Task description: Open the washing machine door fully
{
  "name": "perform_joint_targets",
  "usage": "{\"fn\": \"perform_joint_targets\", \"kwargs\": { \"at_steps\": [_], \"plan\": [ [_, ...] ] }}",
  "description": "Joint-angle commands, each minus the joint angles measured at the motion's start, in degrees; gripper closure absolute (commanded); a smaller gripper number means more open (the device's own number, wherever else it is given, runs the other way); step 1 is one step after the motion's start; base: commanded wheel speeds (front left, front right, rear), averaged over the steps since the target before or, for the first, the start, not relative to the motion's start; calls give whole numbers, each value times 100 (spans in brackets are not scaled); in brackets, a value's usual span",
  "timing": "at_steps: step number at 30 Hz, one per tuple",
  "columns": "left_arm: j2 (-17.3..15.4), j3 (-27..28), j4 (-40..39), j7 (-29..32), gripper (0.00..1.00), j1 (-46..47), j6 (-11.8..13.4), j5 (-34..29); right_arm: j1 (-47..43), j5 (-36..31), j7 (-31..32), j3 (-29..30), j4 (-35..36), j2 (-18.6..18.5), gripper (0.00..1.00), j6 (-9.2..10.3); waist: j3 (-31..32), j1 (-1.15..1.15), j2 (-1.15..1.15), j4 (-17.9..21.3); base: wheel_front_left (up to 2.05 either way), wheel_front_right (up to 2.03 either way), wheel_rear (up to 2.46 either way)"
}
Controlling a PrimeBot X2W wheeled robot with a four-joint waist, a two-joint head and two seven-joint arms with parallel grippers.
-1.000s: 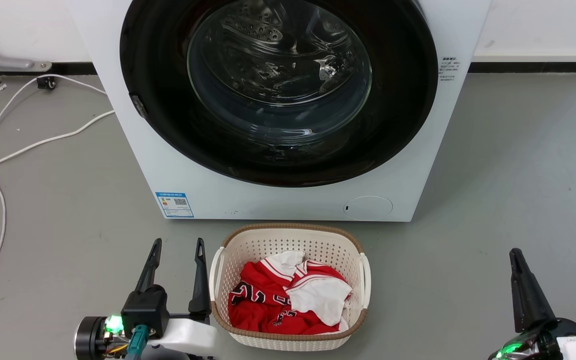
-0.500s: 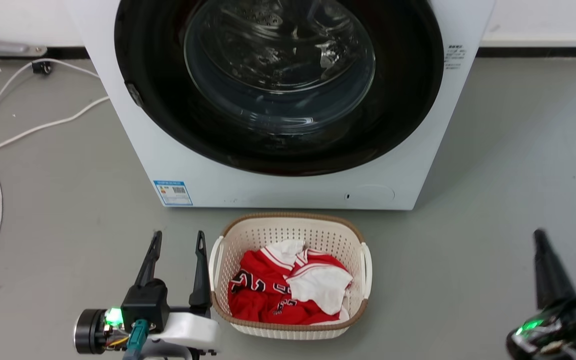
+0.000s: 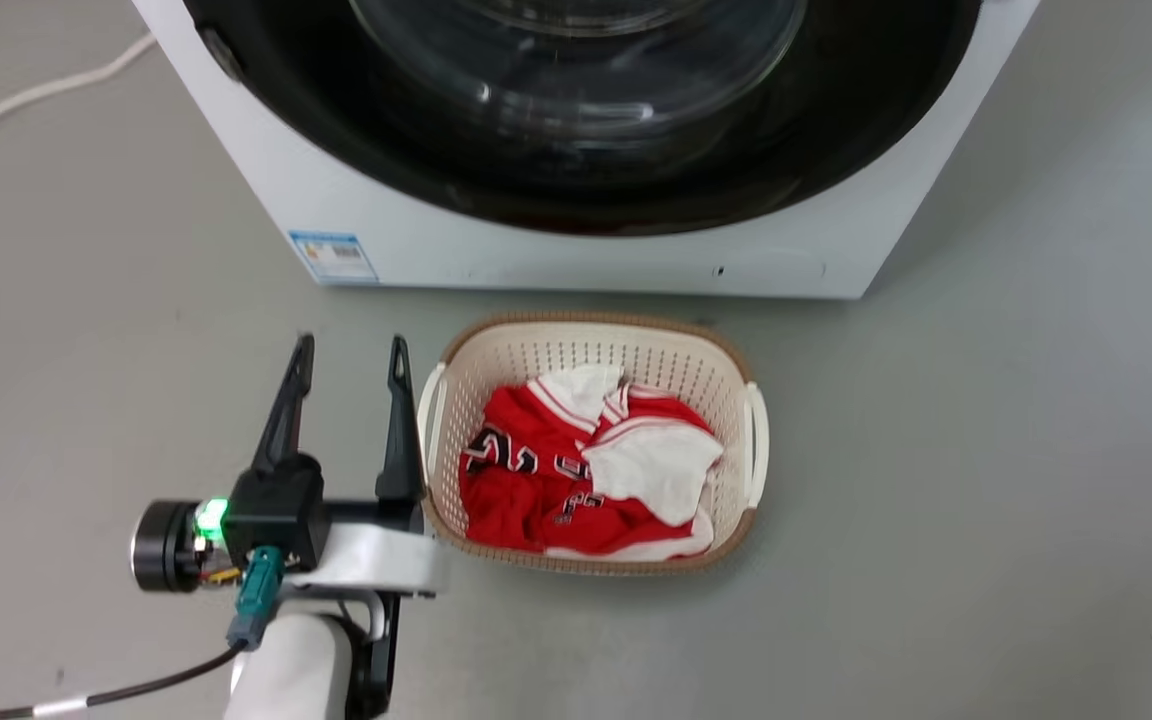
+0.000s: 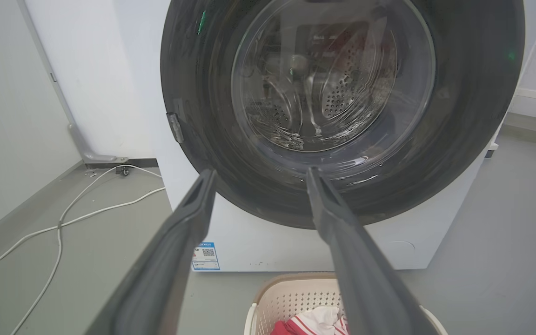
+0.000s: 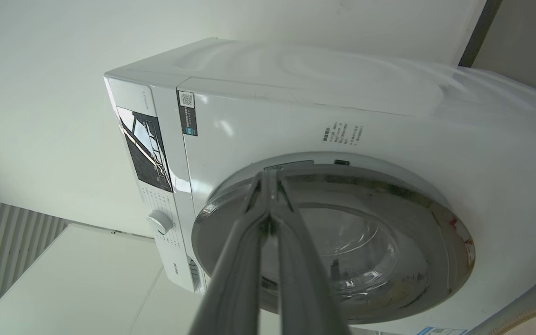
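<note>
While right claw tips together, dial beside washing machine door.

You get bright, even light; glare streaks the washing machine door at twelve o'clock, blur at three.

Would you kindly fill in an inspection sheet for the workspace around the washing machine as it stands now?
Surface: grey floor, carrying the machine and a basket.
Job's things: washing machine door looks slightly ajar on the washing machine; not yet fully opened.
Clutter: pale basket holding red and white clothing, on the floor in front of the machine.
Grippers: left gripper open, beside the basket, holding nothing; right gripper shut, pointing at the door's edge, contact unclear.
Cables: white cable lying on the floor at the machine's side.
Surroundings: white wall behind the machine.
</note>
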State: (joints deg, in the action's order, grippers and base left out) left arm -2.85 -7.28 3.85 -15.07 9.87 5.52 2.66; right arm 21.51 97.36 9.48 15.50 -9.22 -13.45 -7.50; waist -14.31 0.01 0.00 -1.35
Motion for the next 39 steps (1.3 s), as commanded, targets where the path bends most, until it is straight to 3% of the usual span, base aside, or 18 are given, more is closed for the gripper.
{"fn": "perform_joint_targets", "kwargs": {
  "at_steps": [1, 12, 20, 31, 39],
  "plan": [
    [-5, -7, -54, -16, 0, 157, -24, -54, 315, 33, 91, 14, -115, -112, 100, 1, -400, -1, 0, -103, 0, 0, 0],
    [-4, -63, -447, -16, 0, 916, -69, -109, 2580, -59, 676, -229, -1385, -904, 100, 2, -1412, -1, 0, -286, 0, 0, 0],
    [-4, -132, -569, -16, 0, 1120, -25, -56, 3720, -296, 1120, -753, -2014, -1178, 100, 2, -1781, -1, 0, -447, 0, 0, 0],
    [-4, -253, -555, -16, 0, 1209, 40, 35, 4526, -693, 1491, -1408, -2600, -1116, 100, 2, -1995, -1, 0, -608, 0, 0, 0],
    [-4, -264, -500, -16, 0, 1177, 92, 86, 4358, -749, 1796, -1693, -2529, -939, 100, 1, -1910, -1, 0, -597, 0, 0, 0]
  ]
}}
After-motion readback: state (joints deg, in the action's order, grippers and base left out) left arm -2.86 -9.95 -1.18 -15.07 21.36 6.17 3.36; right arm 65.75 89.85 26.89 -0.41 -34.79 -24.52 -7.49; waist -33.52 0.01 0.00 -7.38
